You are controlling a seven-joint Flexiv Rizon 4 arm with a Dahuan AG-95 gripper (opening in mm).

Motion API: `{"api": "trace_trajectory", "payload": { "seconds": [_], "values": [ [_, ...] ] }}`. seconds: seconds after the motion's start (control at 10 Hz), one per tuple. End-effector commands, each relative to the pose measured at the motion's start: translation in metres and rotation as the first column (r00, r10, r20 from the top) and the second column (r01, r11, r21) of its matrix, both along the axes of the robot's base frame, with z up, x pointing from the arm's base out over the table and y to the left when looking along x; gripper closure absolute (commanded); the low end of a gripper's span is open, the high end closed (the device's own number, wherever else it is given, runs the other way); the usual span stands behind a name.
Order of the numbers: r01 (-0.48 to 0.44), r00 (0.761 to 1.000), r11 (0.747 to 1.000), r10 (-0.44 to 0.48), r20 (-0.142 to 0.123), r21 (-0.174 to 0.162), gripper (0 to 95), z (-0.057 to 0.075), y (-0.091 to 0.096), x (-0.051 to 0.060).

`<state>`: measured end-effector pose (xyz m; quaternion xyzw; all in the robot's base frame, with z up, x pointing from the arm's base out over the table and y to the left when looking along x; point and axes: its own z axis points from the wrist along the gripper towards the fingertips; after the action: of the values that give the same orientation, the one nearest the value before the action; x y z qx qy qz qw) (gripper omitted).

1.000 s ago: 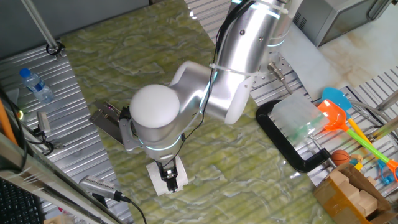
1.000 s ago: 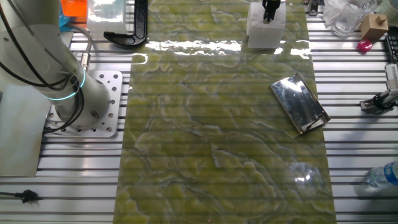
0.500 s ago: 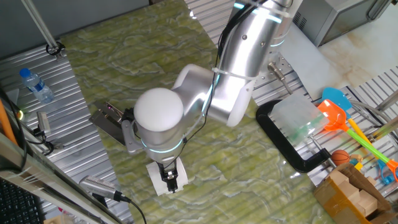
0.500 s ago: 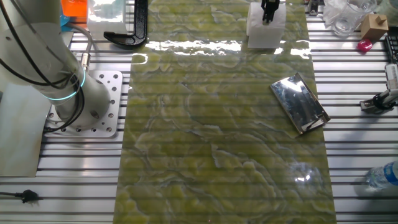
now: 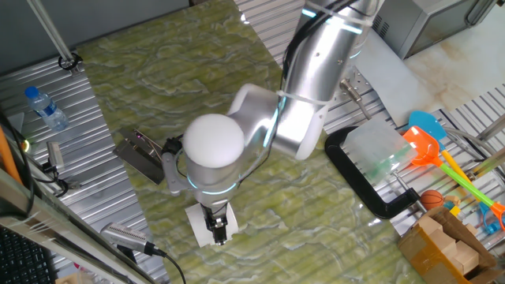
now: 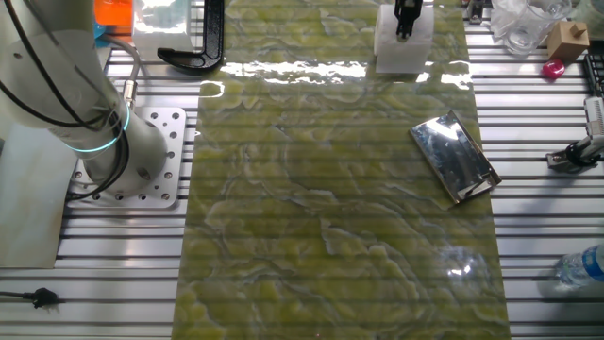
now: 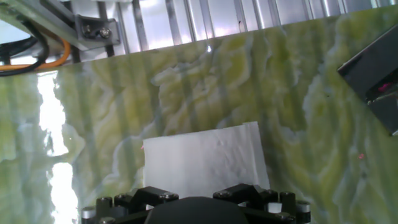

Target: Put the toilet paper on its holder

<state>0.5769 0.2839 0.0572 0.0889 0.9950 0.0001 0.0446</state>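
**Operator:** Gripper (image 5: pixel 218 230) status in one fixed view?

**Technician:** It points straight down onto the toilet paper (image 5: pixel 202 223), which sits at the near edge of the green mat (image 5: pixel 316 213). The dark fingers stand over the roll's top. From this angle it is probably open, not closed on the roll, but I cannot tell the finger spacing. The arm folds over the workpiece: the white wrist joint hangs directly above the roll. The holder (image 5: pixel 140 153) lies flat on the mat, near the roll but apart from it, partly behind the arm.

**Operator:** Why that placement?

**Technician:** My judgement: a top-down approach suits lifting the roll clear before carrying it to the holder's rod.

**Operator:** The other fixed view?

**Technician:** The roll (image 6: pixel 404 42) is at the far end of the mat (image 6: pixel 330 217), with the gripper (image 6: pixel 408 21) planted vertically on its upper face. The holder (image 6: pixel 455 157) lies well apart, shiny plate angled, nothing on it. A black clamp (image 6: pixel 193 45) rests off the mat to the side.

**Operator:** Hand view?

**Technician:** The camera looks down along the fingers. The roll (image 7: pixel 205 158) fills the lower centre, touching the gripper body at the frame bottom; the fingertips themselves are out of sight, so the opening cannot be read here. A dark corner of the holder (image 7: pixel 376 74) shows at the right edge.
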Motion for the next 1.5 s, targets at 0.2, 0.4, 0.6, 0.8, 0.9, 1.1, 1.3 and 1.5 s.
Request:
{"api": "trace_trajectory", "payload": {
  "seconds": [0.2,0.4,0.6,0.8,0.9,1.1,1.3,1.5],
  "values": [
    [-0.009,1.000,1.000,0.009,0.003,-0.027,0.0,-0.006,-0.002,0.000],
    [-0.023,1.000,0.999,0.023,0.006,-0.040,0.0,-0.011,-0.008,-0.001],
    [-0.034,0.999,0.998,0.034,0.010,-0.051,0.0,-0.017,-0.014,-0.002],
    [-0.052,0.999,0.997,0.053,0.011,-0.058,0.0,-0.017,-0.019,-0.003],
    [-0.076,0.997,0.995,0.076,0.011,-0.058,19.0,-0.016,-0.023,-0.003],
    [-0.064,0.998,0.997,0.065,0.012,-0.051,95.0,-0.016,-0.024,-0.003],
    [-0.074,0.997,0.996,0.074,0.016,-0.041,95.0,-0.015,-0.024,-0.004],
    [-0.061,0.998,0.997,0.062,0.014,-0.042,95.0,-0.006,-0.024,-0.005]
  ]
}}
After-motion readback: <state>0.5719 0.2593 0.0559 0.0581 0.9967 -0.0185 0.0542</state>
